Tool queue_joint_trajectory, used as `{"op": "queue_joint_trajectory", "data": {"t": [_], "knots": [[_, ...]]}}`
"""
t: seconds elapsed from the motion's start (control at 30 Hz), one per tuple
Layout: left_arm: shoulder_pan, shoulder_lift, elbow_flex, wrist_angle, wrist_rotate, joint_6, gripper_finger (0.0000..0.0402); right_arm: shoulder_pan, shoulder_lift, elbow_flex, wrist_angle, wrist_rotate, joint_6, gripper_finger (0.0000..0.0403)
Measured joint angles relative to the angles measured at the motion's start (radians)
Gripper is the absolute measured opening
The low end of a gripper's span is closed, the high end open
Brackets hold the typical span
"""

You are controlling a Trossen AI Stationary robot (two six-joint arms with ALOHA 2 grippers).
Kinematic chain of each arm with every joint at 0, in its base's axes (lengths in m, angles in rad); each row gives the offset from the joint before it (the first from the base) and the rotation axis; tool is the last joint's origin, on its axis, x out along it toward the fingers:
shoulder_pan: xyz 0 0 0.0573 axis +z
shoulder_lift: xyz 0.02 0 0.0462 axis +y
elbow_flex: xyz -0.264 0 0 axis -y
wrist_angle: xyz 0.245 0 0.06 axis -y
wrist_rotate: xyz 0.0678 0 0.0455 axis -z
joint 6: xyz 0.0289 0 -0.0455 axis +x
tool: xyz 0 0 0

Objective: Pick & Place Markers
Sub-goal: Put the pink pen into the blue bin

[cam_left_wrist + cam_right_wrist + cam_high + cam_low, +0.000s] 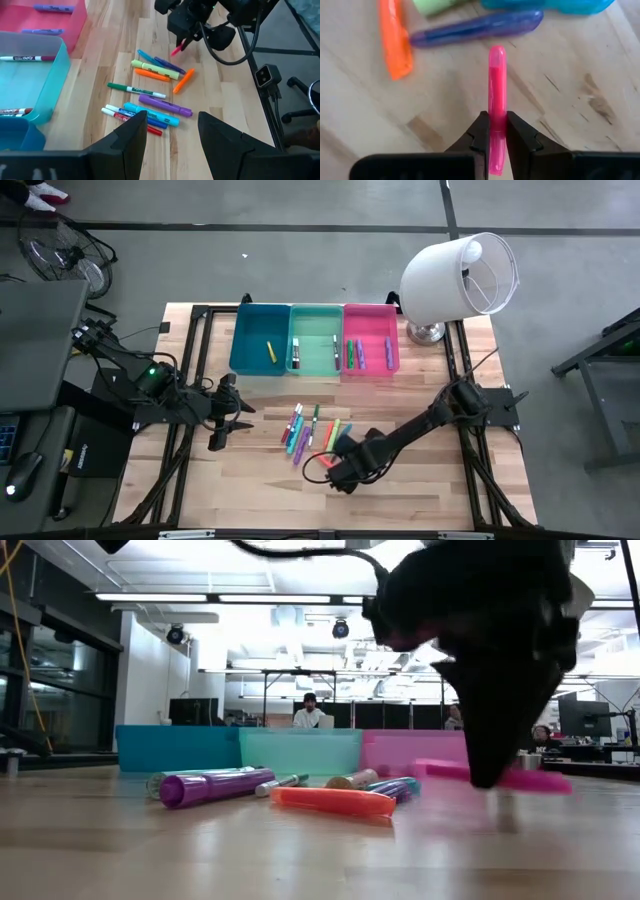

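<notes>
Several loose markers [310,430] lie flat on the wooden table in the middle, among them a purple one [215,786] and an orange one [332,801]. My right gripper [338,470] is just on the near side of the pile, shut on a pink marker [497,75], which also shows in the low view as the pink marker [535,779]. My left gripper [172,135] hovers open to the left of the pile, nothing between its fingers. More markers lie inside the three bins at the far side. My right gripper pinches the pink marker's barrel [497,107], about midway along it, between its two fingers [481,131]. The fingers come from above, pointing down, and lie across the marker. The marker hangs roughly level, lifted clear of the table.
A blue bin [240,345], a mint bin [316,310] and a pink bin [395,350] stand side by side at the far edge. A white lamp [460,275] stands at the far right corner. Bare wood lies toward the near edge.
</notes>
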Motion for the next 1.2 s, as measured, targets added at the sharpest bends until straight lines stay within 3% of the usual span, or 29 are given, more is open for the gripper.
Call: {"op": "queue_joint_trajectory", "data": {"t": [0.23,0.57,0.87,1.2], "knots": [[0.0,0.0,0.0,0.038,-0.002,0.004,0.0175,0.0,-0.074,0.002,-0.062,0.061,0.001,0.0031],[0.0,0.01,0.0,0.075,-0.063,0.009,0.0175,-0.001,-0.212,0.003,-0.139,0.252,0.018,0.0031],[0.018,0.075,0.0,0.271,-0.126,0.112,0.0175,-0.03,-0.316,0.004,-0.138,0.406,-0.034,0.0031],[0.252,0.131,-0.001,0.371,0.044,0.16,0.0175,-0.061,-0.399,0.005,-0.177,0.491,-0.149,0.0031]]}}
